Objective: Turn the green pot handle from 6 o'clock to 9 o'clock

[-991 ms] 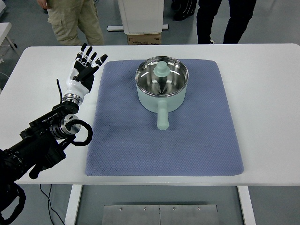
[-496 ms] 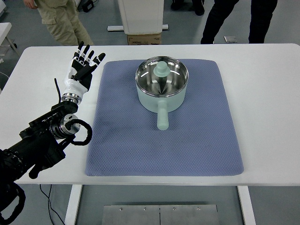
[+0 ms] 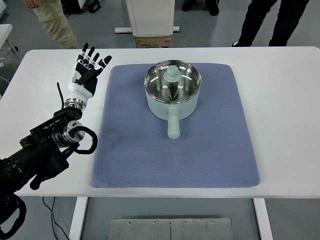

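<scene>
Pot (image 3: pixel 172 95) noted near the far middle of the blue mat (image 3: pixel 150 155) — pale green outside, shiny metal inside. We record its handle (image 3: pixel 173 124) pointing straight toward the robot's side, the six o'clock position, lying just above the mat. A pale green knob (image 3: pixel 172 74) shows near the middle of the pot. The mat lies flat on the white table (image 3: pixel 280 100).

We find the left hand (image 3: pixel 86 74) over bare table just beside the mat's far left corner, well apart from the pot. Its fingers (image 3: pixel 92 53) are spread and hold nothing — the palm faces up toward the camera. Its dark arm comes in from the lower left edge.

Beyond the table we note the legs of people standing (image 3: pixel 55 25) and a cardboard box (image 3: pixel 153 41) on the floor.
</scene>
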{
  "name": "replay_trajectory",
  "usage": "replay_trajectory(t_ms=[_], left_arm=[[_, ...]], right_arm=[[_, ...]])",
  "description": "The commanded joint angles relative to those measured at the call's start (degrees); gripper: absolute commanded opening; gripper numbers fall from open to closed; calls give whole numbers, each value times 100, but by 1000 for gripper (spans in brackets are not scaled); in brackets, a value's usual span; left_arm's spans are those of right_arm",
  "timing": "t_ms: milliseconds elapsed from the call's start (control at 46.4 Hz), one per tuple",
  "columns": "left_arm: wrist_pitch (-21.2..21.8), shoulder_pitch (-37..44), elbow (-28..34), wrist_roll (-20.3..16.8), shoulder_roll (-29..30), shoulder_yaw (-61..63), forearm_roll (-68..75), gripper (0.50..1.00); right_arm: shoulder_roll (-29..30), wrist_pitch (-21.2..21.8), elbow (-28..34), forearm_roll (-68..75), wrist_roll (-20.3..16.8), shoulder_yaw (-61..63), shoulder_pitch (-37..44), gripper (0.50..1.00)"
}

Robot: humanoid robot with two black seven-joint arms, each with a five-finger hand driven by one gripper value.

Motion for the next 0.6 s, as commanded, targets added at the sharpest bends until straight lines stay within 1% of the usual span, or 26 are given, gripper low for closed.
replay_trajectory(t_ms=[0, 582], left_arm=[[0, -10, 0, 0, 2, 0, -1, 1000], [9, -160, 0, 0, 46, -9, -1, 1000]], right_arm=[[0, 6, 0, 0, 0, 1, 0, 1000], [0, -3, 0, 0, 0, 1, 0, 1000]])
